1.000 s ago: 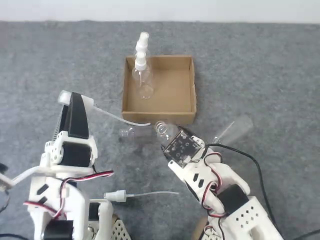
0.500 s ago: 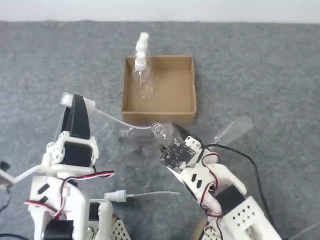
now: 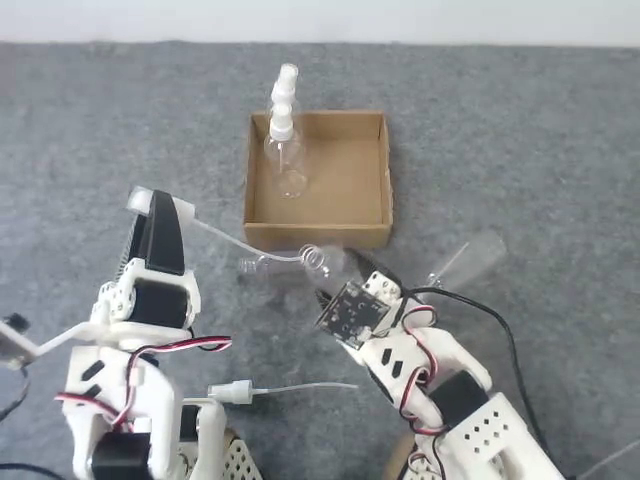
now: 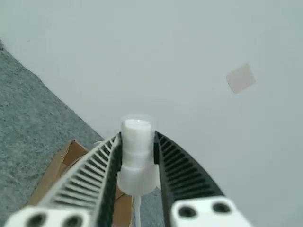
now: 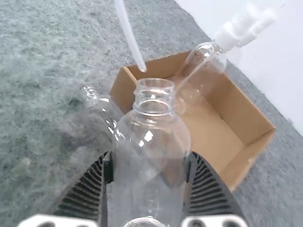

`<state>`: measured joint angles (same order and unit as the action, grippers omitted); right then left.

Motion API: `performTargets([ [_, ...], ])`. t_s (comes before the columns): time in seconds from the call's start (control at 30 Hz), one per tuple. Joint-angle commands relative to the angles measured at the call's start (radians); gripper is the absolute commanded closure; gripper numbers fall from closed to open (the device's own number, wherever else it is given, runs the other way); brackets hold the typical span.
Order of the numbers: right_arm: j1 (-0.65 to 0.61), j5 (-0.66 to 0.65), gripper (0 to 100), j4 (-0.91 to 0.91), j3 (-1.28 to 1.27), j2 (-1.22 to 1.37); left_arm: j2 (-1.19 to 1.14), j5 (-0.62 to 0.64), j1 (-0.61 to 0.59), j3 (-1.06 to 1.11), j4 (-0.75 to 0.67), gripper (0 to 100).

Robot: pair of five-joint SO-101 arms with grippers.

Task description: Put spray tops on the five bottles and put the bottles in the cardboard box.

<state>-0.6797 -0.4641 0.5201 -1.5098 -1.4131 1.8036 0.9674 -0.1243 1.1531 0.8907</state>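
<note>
Overhead, the cardboard box [image 3: 388, 170] sits at 12 o'clock from the two arms on the grey carpet [image 3: 520, 130]. In its 10 o'clock corner stand two capped bottles [image 3: 289, 165], close together. The left gripper [image 3: 152, 203], at 9 o'clock from the box, is clamped on a spray top [image 3: 137, 199]. Its dip tube [image 3: 240, 238] slants toward 4 o'clock and ends right by the neck of the open bottle [image 3: 330, 264]. That bottle is held in the right gripper [image 3: 345, 275], just at 6 o'clock of the box's near wall, with its neck pointing toward 10 o'clock. A lying bottle [image 3: 260, 265] rests on the carpet just at 9 o'clock of the held one. A far bottle [image 3: 468, 258] lies at 3 o'clock of it, well apart. A loose spray top [image 3: 240, 391] lies at 6 o'clock, between the arms' bases, its thin tube pointing to 3 o'clock.

From the left wrist, both jaws press on the white spray top [image 4: 137, 156] from either side. A corner of the cardboard box [image 4: 57, 172] shows beyond them, and a pale wall [image 4: 189, 56] stands behind.

From the right wrist, the jaws hug the body of the open bottle [image 5: 150, 137], whose mouth is bare. The dip tube [image 5: 135, 56] ends just beside the rim, outside it. The lying bottle [image 5: 94, 109] rests next to the held one, and the capped bottles [image 5: 208, 54] stand inside the cardboard box [image 5: 246, 137].
</note>
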Motion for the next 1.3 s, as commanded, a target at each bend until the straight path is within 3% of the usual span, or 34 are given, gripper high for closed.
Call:
performTargets([
  [0.0,-0.056,-0.012,96.1,-0.022,0.017,-0.03,0.006,0.003,0.025,0.041,-0.043,99],
  [0.4,-0.058,-0.012,96.1,-0.021,0.017,-0.03,0.006,-0.034,0.049,0.097,-0.071,99],
  [1.27,-0.064,-0.005,96.1,-0.018,0.015,-0.03,0.006,-0.163,0.307,0.231,-0.074,99],
])
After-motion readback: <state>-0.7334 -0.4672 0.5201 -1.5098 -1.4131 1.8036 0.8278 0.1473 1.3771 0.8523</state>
